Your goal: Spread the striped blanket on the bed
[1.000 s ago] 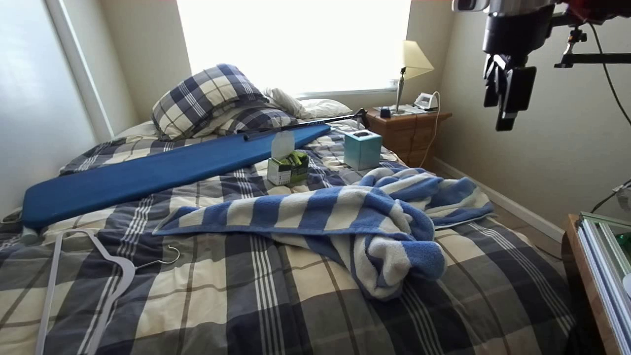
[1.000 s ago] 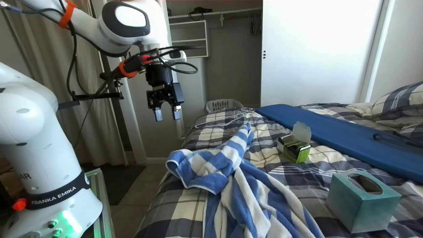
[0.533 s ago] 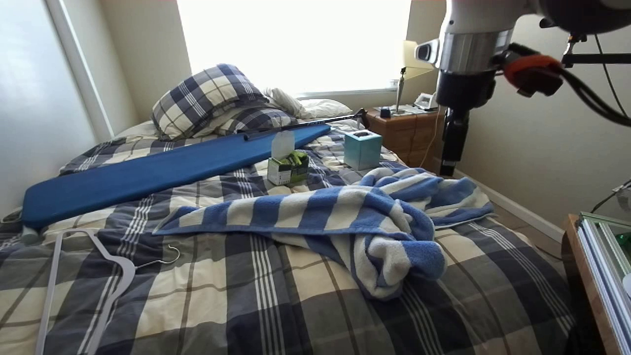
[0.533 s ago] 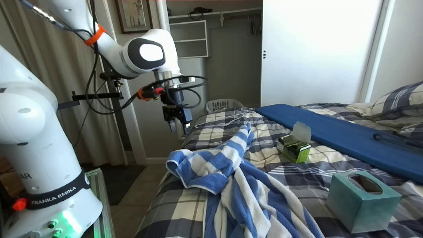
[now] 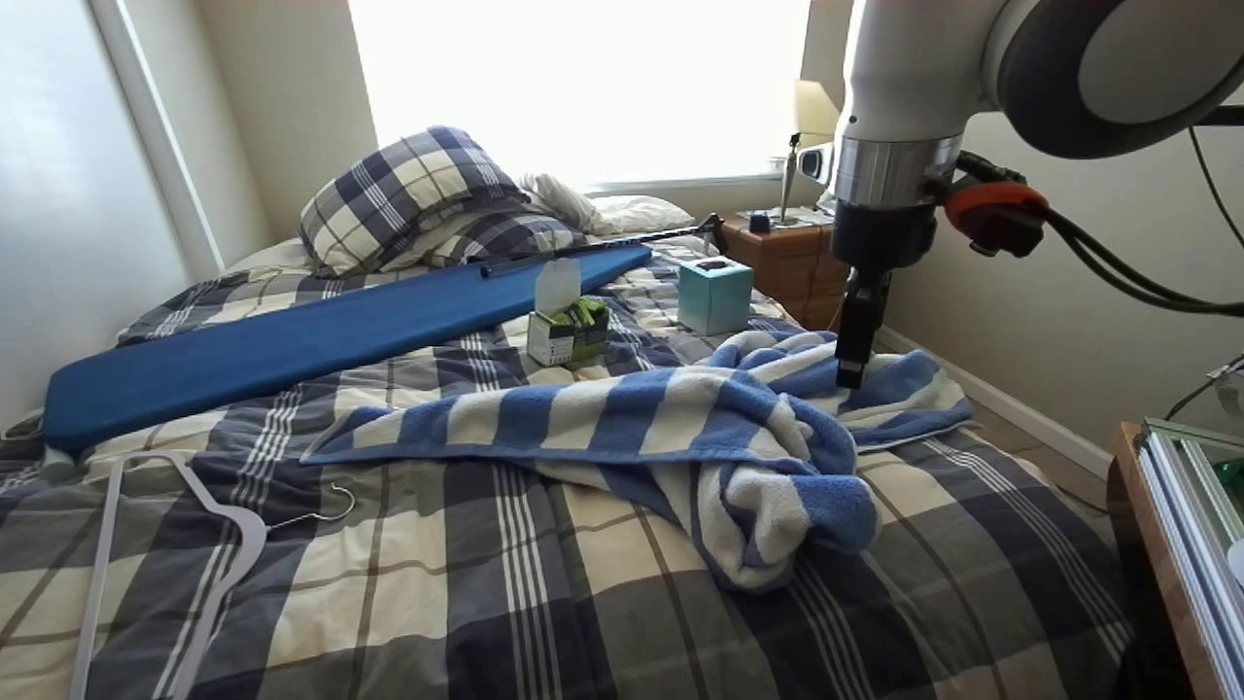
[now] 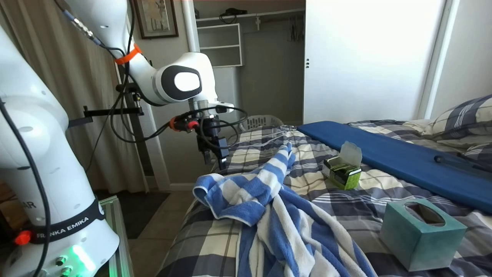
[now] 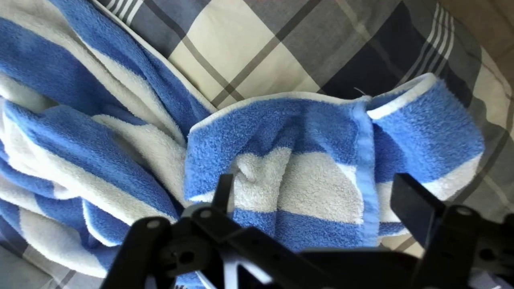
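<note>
Light glares from the window (image 5: 583,92) (overexposed white).

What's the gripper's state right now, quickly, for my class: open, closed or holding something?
Gripper: open, holding nothing; its jaws stand apart above the striped blanket.

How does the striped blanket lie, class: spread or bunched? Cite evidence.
Bunched: the striped blanket lies in heaped folds on the bed in both exterior views; the wrist view shows overlaps.
</note>
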Robot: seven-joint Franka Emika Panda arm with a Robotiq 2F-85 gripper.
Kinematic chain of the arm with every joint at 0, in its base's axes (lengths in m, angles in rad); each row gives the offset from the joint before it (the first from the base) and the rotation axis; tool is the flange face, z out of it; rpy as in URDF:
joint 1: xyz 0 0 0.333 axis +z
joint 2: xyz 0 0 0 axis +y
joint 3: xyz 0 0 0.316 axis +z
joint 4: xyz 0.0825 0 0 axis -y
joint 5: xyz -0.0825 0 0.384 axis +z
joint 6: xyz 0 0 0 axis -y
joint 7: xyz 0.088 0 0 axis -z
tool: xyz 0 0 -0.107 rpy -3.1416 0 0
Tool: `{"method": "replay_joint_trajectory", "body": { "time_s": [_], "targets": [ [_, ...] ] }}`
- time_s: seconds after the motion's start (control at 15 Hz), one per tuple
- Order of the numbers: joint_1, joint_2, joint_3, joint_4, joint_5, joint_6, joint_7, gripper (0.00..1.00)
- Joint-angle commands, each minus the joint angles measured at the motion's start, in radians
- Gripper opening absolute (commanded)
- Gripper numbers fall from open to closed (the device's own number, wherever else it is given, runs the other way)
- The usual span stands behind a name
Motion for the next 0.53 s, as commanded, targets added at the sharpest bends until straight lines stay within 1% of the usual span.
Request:
{"method": "replay_joint_trajectory", "body": {
  "time_s": [0.0,0.27,0.47],
  "targets": [
    [-0.004,-0.001,0.005,0.000,0.003,-0.002,-0.002,1.00],
    [-0.005,-0.001,0.005,0.000,0.003,-0.002,-0.001,1.00],
    [-0.003,0.036,0.013,0.000,0.000,0.026,0.023,1.00]
  ]
}}
